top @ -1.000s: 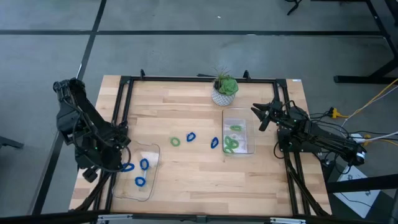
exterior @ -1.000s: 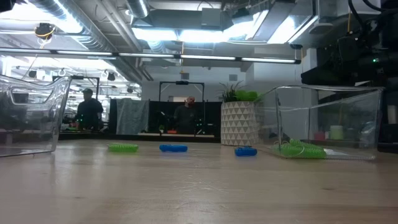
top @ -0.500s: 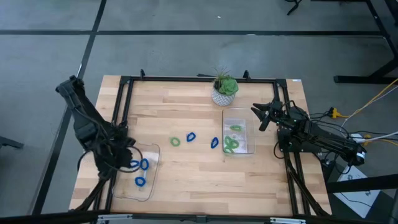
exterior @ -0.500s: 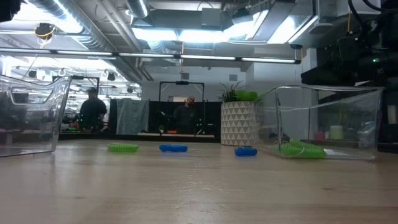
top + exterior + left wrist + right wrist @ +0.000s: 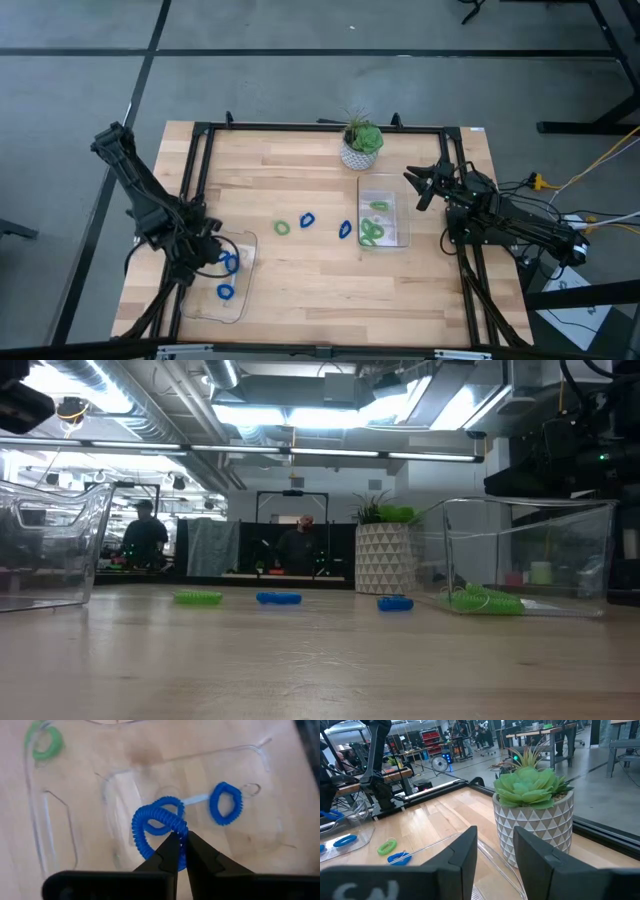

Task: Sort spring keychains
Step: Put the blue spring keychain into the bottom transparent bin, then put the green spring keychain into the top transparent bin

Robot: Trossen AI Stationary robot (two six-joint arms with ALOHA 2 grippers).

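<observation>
My left gripper (image 5: 207, 258) is over the clear left tray (image 5: 200, 305), shut on a bright blue spring keychain (image 5: 155, 822). Two other blue keychains (image 5: 232, 263) (image 5: 225, 292) lie in that tray. On the bare wood lie a green keychain (image 5: 282, 228) and two blue ones (image 5: 307, 219) (image 5: 345, 230). The clear right tray (image 5: 400, 215) holds green keychains (image 5: 372, 233). My right gripper (image 5: 420, 185) waits open at the table's right side, facing the potted plant (image 5: 532, 795), nothing between its fingers. My left gripper pinches the blue keychain's coil on one side of its loop (image 5: 180, 826) between its two fingertips (image 5: 170, 851). The fingers come from above, slanting down. The rest of the loop spreads out ahead of them over the tray floor; it does not rest there.
The potted plant (image 5: 361, 145) stands at the table's far edge, beside the right tray. A black frame (image 5: 320, 127) runs around the tabletop. Open wood lies between the two trays near the front edge. People stand in the room beyond the table (image 5: 143, 540).
My left gripper has come down toward the left tray with the blue keychain still between its fingers, turning a little as it sank. The keychain is now held above the tray floor. My right arm has kept still.
</observation>
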